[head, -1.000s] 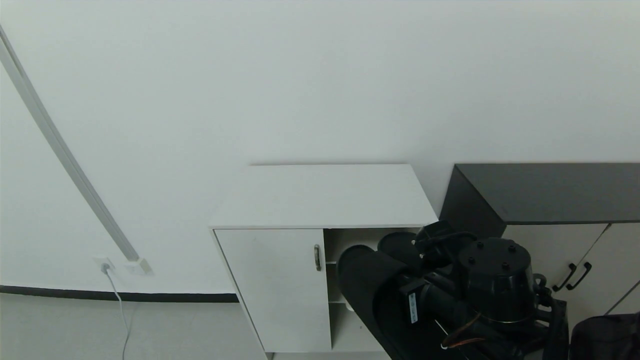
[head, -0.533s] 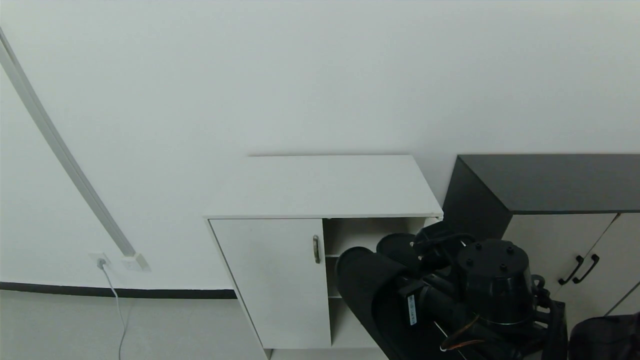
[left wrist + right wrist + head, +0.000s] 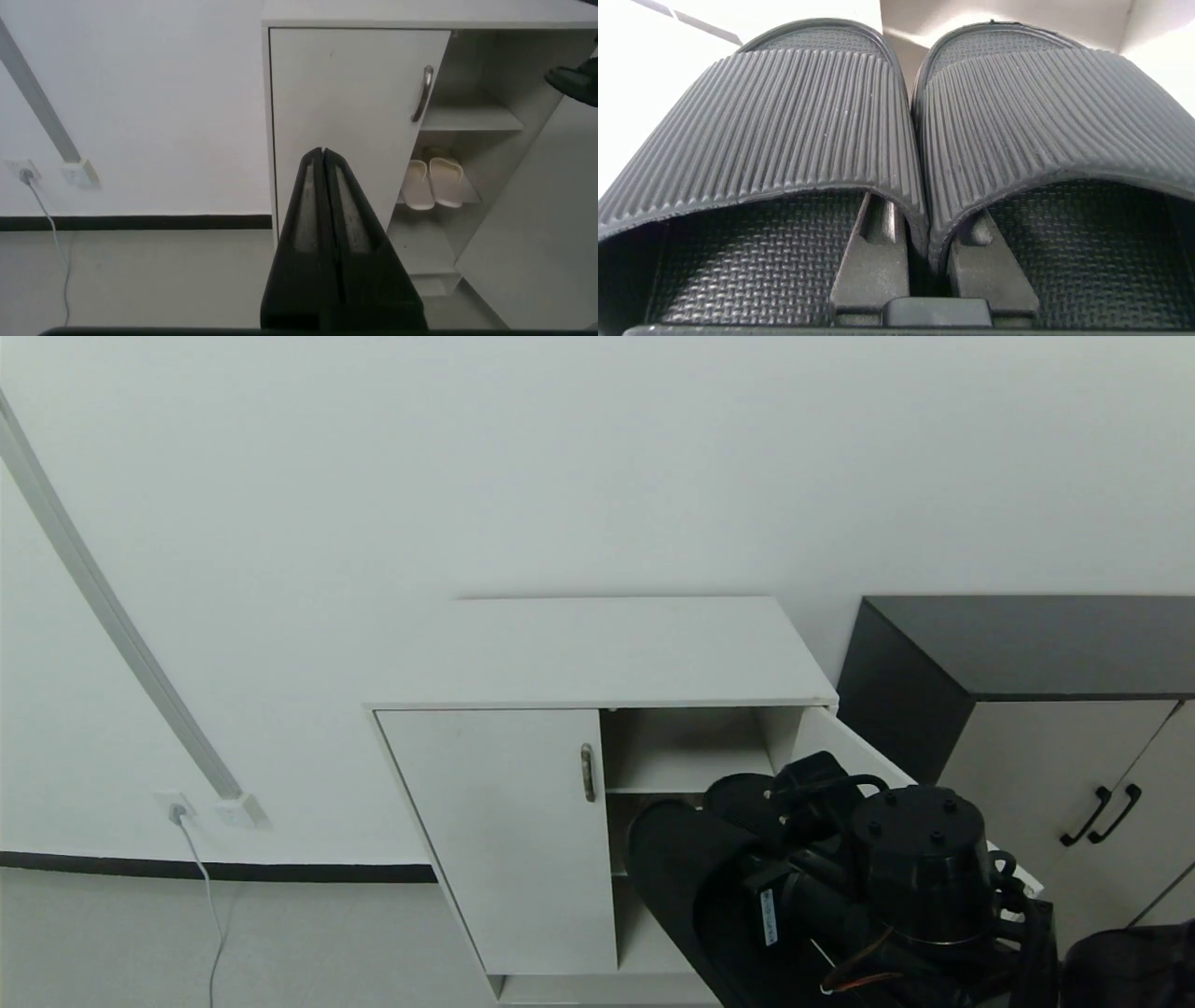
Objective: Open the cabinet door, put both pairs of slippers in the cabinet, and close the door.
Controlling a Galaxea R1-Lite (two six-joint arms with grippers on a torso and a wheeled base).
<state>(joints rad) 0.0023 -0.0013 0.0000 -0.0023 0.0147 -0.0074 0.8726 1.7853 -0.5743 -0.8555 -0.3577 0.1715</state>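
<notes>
A white cabinet [image 3: 607, 653] stands against the wall beside a dark cabinet [image 3: 1027, 644]. Its right-hand door [image 3: 845, 742] is swung wide toward the robot and its left-hand door [image 3: 495, 831] is shut, with a metal handle [image 3: 586, 772] at the inner edge.

In front of the open half, the right arm carries a pair of black slippers [image 3: 686, 859], toes pointed at the shelves. The right end effector [image 3: 924, 238] has a finger down inside each slipper and is closed on the two inner walls pressed together between them.

The step in hand appears to be loading this second pair, with the door left to close afterwards. To do it well, the arm would need to come in level with a shelf and keep the toes from catching the shelf edge or the open door. It should push deep enough that the heels sit inside the door line, and only then release.

The left end effector [image 3: 322, 159] hangs in front of the shut left-hand door, fingers pressed together, holding nothing.

Inside, a pair of pale slippers [image 3: 439, 182] sits side by side on the middle shelf [image 3: 476, 198]. The upper shelf [image 3: 472, 119] above them looks the likeliest berth for the black pair.
</notes>
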